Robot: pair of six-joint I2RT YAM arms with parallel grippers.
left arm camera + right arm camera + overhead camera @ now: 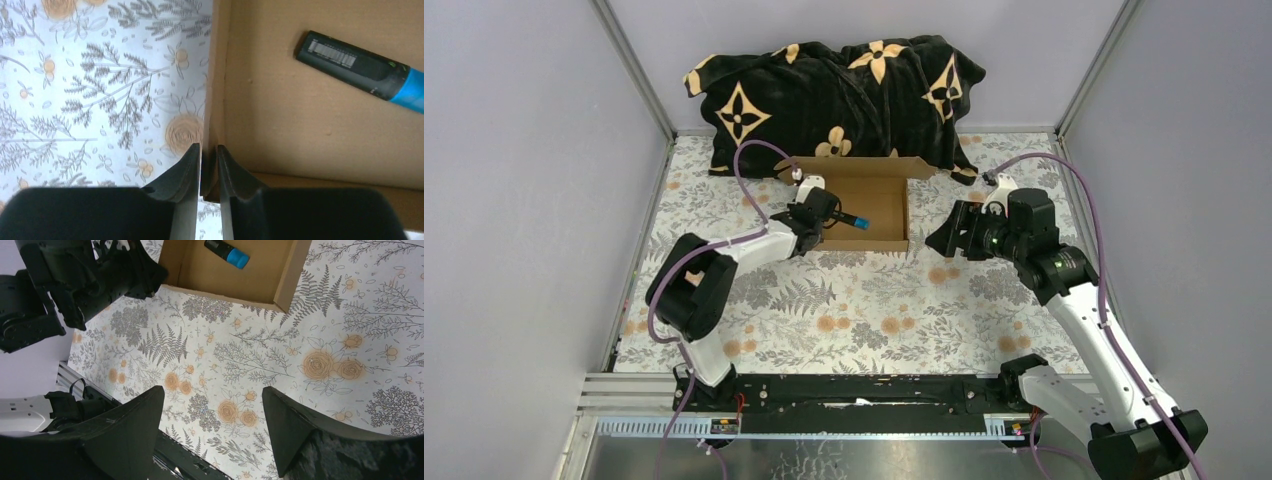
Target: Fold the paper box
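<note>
Presently logged, largest item first.

Table (874, 320) covered by a white cloth printed with grey ferns and orange roses. Enclosed by pale panels on three sides.

Crumpled black plush blanket (824, 90) with tan flower motifs, heaped along the far edge of the table.

Two white-and-black arms bolted at the near edge. Left arm (724, 265) reaching forward to the far centre; right arm (1084, 300) bent inward on the right side.

Plain brown corrugated cardboard box (879, 195), in open-topped tray form, sitting on the cloth at the far centre, just in front of the blanket. Side walls upright; rear flap corners splayed outward toward the blanket.

Left gripper (210, 162) clamped on the box's left wall close to the near-left corner. One black finger outside over the cloth, the other inside the tray, cardboard edge pinched between the tips.

Right gripper (212, 392) with black fingers spread wide and nothing between them. Hovers over bare cloth to the right of the box, near it but not touching.

Black marker pen with blue cap (360, 67), lying flat on the box floor, apart from the left wall. Pale barcode label on the barrel.
</note>
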